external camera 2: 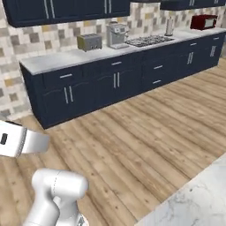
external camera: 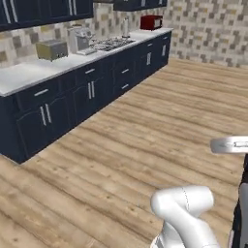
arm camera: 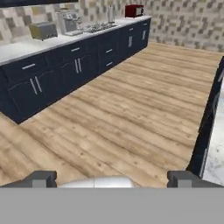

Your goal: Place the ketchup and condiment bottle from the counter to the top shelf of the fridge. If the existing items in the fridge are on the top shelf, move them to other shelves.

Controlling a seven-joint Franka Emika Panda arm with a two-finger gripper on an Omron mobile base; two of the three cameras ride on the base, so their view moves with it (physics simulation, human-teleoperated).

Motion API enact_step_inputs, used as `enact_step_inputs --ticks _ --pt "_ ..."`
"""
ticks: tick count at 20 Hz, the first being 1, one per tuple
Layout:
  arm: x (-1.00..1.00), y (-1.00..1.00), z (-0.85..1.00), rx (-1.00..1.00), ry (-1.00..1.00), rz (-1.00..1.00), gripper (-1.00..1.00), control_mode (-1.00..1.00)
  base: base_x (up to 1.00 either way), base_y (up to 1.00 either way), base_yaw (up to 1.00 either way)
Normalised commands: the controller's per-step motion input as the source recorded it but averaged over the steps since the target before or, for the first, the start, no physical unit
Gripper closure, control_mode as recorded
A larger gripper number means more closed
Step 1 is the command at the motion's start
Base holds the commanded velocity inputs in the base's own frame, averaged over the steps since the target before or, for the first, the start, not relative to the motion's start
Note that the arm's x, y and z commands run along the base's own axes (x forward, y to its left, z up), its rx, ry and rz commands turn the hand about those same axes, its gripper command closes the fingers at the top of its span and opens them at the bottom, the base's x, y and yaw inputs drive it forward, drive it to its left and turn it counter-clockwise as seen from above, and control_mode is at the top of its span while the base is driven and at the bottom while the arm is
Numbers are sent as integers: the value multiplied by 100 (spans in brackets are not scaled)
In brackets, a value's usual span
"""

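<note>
The wood plank floor [external camera: 145,126] is spreading across most of the room, bare between the robot and the far wall. Along that wall a long desk [external camera: 29,72] with a pale top is running over dark navy cabinets [external camera: 72,104], under a tiled backsplash [external camera 2: 35,37]. A second desk [external camera 2: 198,198] with a marbled white top is edging in at the lower right of the right base view, close beside the robot.

On the long desk, a cooktop [external camera: 112,44] is lying flat, a silver coffee machine [external camera: 80,38] is standing beside it, a toaster [external camera: 52,49] is sitting further along, and a small red appliance [external camera: 151,22], probably a microwave, is resting at the far end. A slim pale item [external camera: 126,26] is standing between the cooktop and the red appliance; it is too small to identify.

The claw [arm camera: 111,178] is hanging spread wide, pinching nothing, pointing across the floor toward the cabinets.

Neither the ketchup nor the condiment bottle can be picked out from here, nor the fridge, so the task is judged barely begun. Such bottles are likely light, smooth plastic, somewhat squeezable and top-heavy; gripping around the middle of the body, upright, should be safest.
</note>
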Motion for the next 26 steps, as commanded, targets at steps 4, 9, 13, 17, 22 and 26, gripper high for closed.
enact_step_inputs --ticks 4,9,13,17,22,26 --pt "0 0 0 0 0 0 -100 100 26 0 -80" --pt "0 0 0 0 0 0 -100 100 80 2 -59" --pt "0 0 0 0 0 0 -100 100 100 30 -32" --pt "0 0 0 0 0 0 -100 100 100 45 -32" --pt "0 0 0 0 0 0 -100 100 75 54 -64" --pt "0 0 0 0 0 0 -100 100 22 52 -82"
